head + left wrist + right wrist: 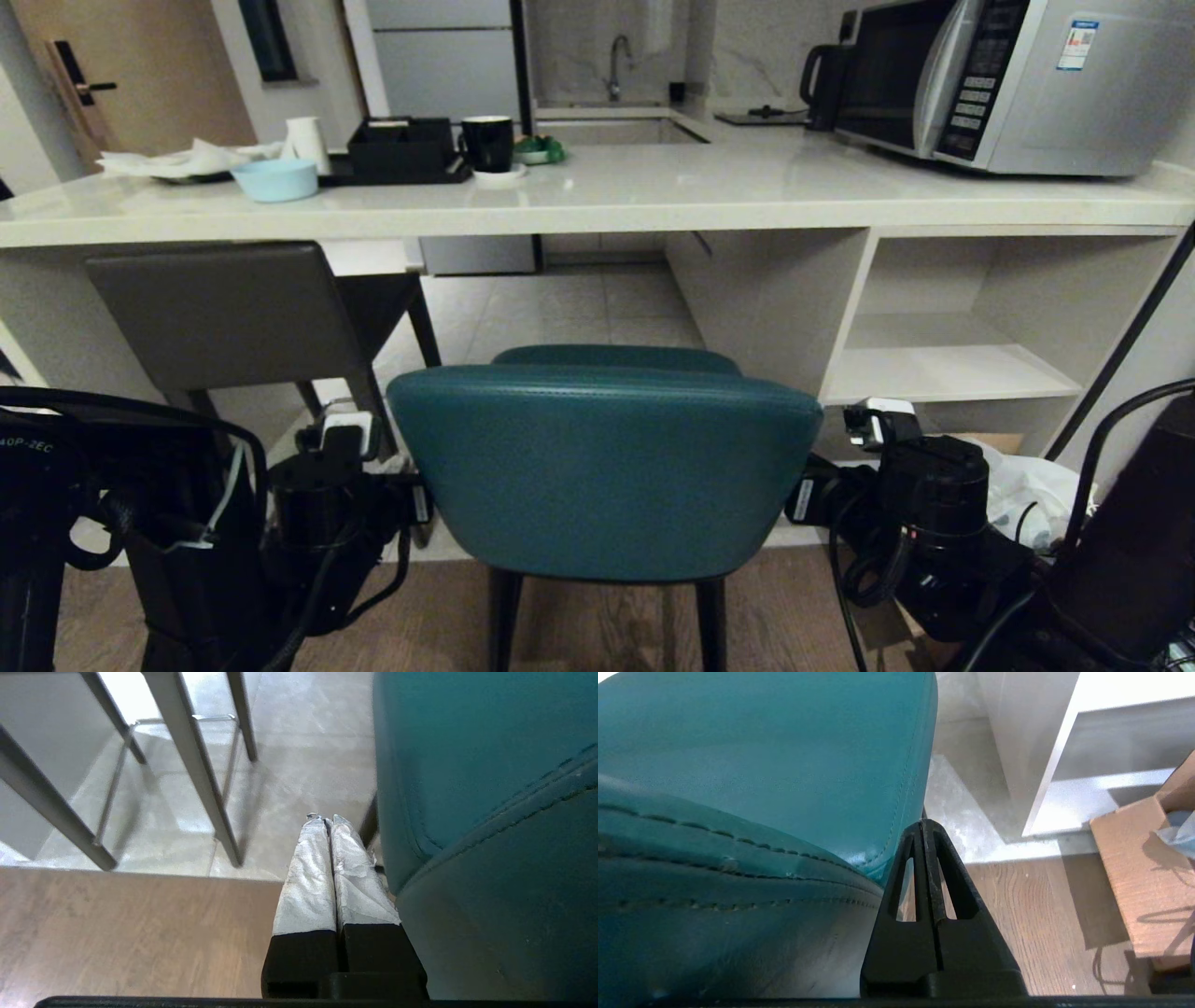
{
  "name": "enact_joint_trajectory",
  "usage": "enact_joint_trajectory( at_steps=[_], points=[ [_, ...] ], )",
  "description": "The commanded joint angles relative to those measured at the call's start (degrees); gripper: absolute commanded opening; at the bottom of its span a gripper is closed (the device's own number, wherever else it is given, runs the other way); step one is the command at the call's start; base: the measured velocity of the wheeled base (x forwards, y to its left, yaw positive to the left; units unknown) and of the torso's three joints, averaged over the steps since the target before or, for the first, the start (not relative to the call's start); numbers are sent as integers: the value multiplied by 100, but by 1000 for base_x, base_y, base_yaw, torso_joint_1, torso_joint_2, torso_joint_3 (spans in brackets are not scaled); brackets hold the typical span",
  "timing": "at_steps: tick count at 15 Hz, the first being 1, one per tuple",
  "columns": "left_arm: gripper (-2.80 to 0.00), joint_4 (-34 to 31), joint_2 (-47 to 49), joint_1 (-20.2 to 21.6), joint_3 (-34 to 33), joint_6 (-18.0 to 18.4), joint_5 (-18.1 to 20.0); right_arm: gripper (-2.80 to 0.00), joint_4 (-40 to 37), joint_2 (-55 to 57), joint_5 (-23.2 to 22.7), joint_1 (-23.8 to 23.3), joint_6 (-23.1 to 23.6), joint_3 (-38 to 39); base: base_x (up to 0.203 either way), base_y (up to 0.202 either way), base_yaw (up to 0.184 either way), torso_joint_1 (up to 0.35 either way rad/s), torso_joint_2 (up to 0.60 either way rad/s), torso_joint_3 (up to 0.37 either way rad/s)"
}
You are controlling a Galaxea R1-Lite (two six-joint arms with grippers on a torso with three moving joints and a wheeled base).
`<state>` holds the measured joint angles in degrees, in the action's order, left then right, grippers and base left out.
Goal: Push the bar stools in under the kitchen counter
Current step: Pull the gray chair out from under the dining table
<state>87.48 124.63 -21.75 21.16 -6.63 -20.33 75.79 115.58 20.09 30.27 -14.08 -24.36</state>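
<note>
left gripper (327, 819) fingers closed, empty | right gripper (926, 823) same | flanking teal stool (605, 467)

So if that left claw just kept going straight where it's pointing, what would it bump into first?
Probably nothing soon: the shut left claw points past the teal stool at its side, toward open tiled floor. Its black leg sits close by, and depth is hard to judge.

The left arm's black housing (37, 485) reads "40P-2EC"; the microwave (1027, 84) sticker is unreadable
</note>
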Motion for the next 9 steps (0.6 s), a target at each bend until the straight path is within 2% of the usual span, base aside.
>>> enact_joint_trajectory(
  at_steps=[1,3,9],
  points=[
    [-280,18,-76,21,-152,-44,-24,-280,136,-15,53,-516,-14,-27,0,0,0,0,0,0],
    [-280,18,-143,21,-184,-87,-41,-280,147,6,2,-833,70,-197,0,0,0,0,0,0],
    [-280,18,-305,-54,-319,-224,-15,-280,147,8,-48,-804,134,-333,0,0,0,0,0,0]
  ],
)
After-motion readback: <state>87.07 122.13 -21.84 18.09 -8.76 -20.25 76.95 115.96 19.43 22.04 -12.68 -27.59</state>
